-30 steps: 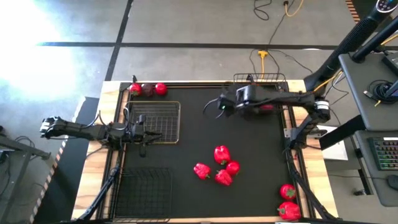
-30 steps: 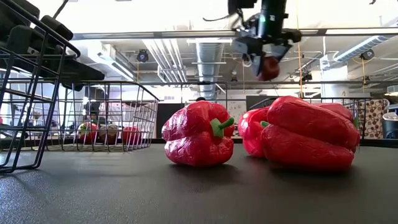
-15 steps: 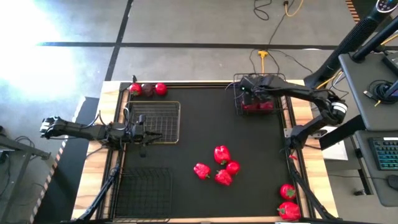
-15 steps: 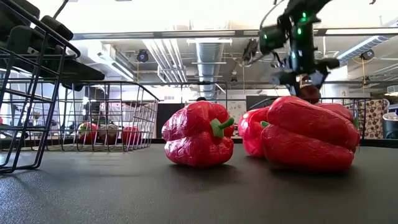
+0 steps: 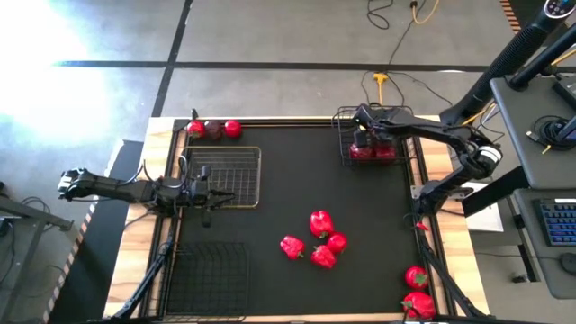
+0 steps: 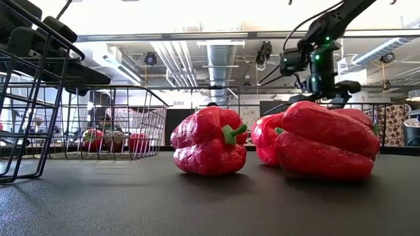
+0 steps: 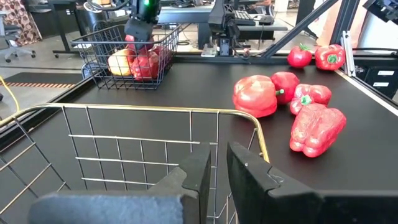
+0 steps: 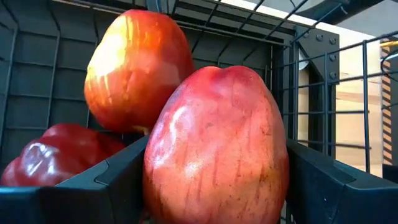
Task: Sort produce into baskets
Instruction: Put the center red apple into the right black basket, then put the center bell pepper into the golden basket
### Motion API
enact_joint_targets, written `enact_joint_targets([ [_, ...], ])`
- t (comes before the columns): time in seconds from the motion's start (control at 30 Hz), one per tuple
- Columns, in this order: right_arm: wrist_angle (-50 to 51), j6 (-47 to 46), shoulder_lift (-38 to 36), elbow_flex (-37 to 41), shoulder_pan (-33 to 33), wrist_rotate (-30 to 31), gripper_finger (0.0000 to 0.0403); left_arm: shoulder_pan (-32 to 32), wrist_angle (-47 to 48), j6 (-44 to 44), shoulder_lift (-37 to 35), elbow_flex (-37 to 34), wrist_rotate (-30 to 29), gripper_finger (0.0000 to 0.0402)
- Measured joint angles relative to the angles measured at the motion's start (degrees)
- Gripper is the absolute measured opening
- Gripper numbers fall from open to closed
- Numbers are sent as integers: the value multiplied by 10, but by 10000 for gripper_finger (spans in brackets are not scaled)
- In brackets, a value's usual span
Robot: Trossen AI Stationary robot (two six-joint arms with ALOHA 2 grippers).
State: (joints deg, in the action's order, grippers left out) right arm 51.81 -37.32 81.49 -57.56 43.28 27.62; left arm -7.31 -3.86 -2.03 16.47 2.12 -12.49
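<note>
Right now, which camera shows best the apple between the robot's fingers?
The right wrist view: the apple fills it, between the right gripper's fingers, inside the basket. High and left wrist views show only red fruit there.

No readable text, labels, brands, numbers or signs in any view.

Three wire baskets are counted: one at the far right (image 5: 346, 137), one at the left (image 5: 249, 178) and one at the near left (image 5: 208, 278). Four peppers (image 5: 321, 222) are clustered in the middle of the mat. Three round fruits (image 5: 214, 129) are lined up at the far left corner. Two more red items (image 5: 416, 276) are seen at the near right edge. In the far right basket two apples (image 8: 214, 149) and a red pepper are shown. Two arms are present.
</note>
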Motion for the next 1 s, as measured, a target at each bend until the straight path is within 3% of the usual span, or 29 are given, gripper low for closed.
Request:
enact_joint_targets([
  [0.27, 6, 35, -3, -16, 14, -84, 339, 0, 0, 0, 0, 0, 0, 38],
  [0.43, 33, 49, -18, -70, -2, -75, 358, 0, 0, 0, 0, 0, 0, 38],
  [0.67, 111, 50, -55, -150, -75, -6, 343, 0, 0, 0, 0, 0, 0, 38],
  [0.83, -35, 84, -91, -134, -202, -5, 333, 0, 0, 0, 1, 0, 0, 38],
  [1.0, -221, 174, -74, -117, -294, -7, 327, 0, 0, 0, 1, 0, 0, 38],
])
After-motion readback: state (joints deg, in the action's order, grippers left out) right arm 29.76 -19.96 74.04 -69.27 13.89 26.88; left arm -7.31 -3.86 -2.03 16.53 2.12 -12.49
